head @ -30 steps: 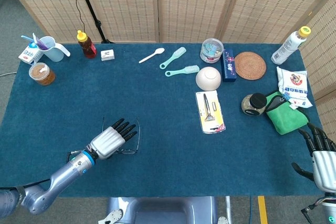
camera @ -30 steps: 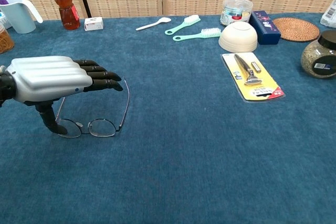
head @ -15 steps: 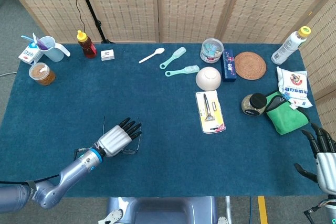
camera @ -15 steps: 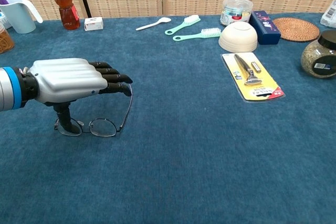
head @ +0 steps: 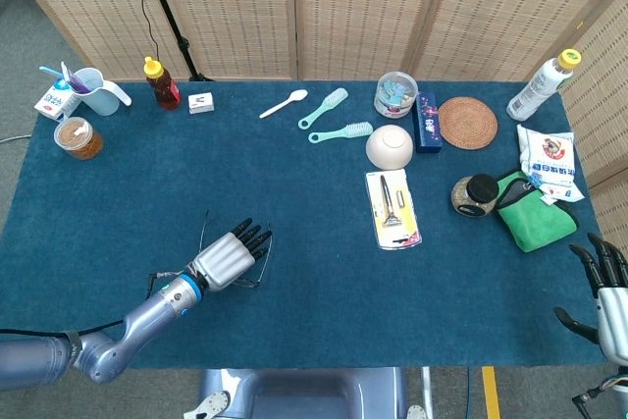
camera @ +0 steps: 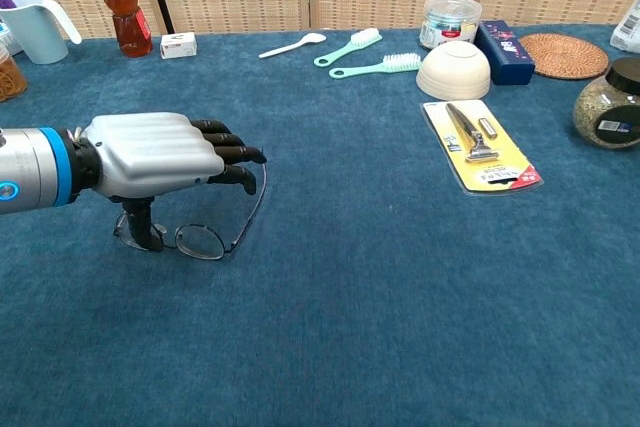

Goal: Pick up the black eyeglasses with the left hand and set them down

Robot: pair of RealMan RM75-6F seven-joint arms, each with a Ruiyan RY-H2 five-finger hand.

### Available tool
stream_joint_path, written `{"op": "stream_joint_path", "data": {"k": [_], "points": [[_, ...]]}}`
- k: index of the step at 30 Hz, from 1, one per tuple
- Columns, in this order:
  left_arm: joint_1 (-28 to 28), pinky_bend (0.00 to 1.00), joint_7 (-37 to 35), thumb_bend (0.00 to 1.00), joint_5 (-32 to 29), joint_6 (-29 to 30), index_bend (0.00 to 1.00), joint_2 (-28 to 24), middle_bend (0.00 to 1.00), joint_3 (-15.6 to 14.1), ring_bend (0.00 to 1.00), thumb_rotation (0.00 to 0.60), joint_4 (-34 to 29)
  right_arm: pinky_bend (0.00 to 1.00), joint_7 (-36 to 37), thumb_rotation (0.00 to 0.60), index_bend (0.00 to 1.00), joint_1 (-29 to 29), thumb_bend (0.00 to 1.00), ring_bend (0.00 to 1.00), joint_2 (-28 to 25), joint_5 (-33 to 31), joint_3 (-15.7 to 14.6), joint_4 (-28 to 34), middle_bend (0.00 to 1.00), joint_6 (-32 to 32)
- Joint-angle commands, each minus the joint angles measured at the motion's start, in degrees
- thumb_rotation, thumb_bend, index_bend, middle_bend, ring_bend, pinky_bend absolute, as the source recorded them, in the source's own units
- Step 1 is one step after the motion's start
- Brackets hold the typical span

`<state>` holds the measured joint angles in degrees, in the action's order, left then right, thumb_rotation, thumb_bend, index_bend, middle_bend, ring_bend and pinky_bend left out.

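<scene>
While the black eyeglasses (camera: 200,239) lie on the blue worktop (camera: 400,277) beneath the left hand (camera: 150,155), whose extended fingers are apart and empty, a gentle pinch at the light, thin, fragile frame is judged best.

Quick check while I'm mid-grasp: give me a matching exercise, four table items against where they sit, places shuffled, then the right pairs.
Things:
1. black eyeglasses
2. honey bottle
3. razor pack
4. woven coaster

Places:
A. just in front of the upturned bowl
B. far right corner area, beside the dark blue box
C. under the left hand, near the front left
D. far left, next to the small white box

Pairs: 1-C, 2-D, 3-A, 4-B
</scene>
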<state>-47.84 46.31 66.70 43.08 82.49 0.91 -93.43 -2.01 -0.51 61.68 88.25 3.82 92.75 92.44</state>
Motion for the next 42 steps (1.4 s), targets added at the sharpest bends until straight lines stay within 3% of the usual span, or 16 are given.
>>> {"op": "stream_joint_path", "data": {"k": [1,30,42], "points": [[-1.2,0.0,1.0,0.06,-0.2,-0.5,0.18,0.2,0.0,-0.2,0.0,0.6,0.3,0.23,0.1,0.6,0.16,0.0,0.04,0.1,-0.1,-0.1,0.0,-0.1,0.06,0.0],[-7.7,0.0,2.4,0.06,-4.0,-2.0,0.15,0.0,0.0,-4.0,0.0,0.6,0.3,0.23,0.9,0.6,0.16,-1.0,0.04,0.1,-0.3,-0.3,0.2,-0.5,0.06,0.7],[-8.5,0.0,3.8,0.06,-5.3,0.0,0.24,0.7,0.0,-5.6,0.0,0.6,0.3,0.23,1.0,0.6,0.17,-1.2,0.04,0.1,-0.3,-0.3,0.3,-0.5,0.06,1.0]]}}
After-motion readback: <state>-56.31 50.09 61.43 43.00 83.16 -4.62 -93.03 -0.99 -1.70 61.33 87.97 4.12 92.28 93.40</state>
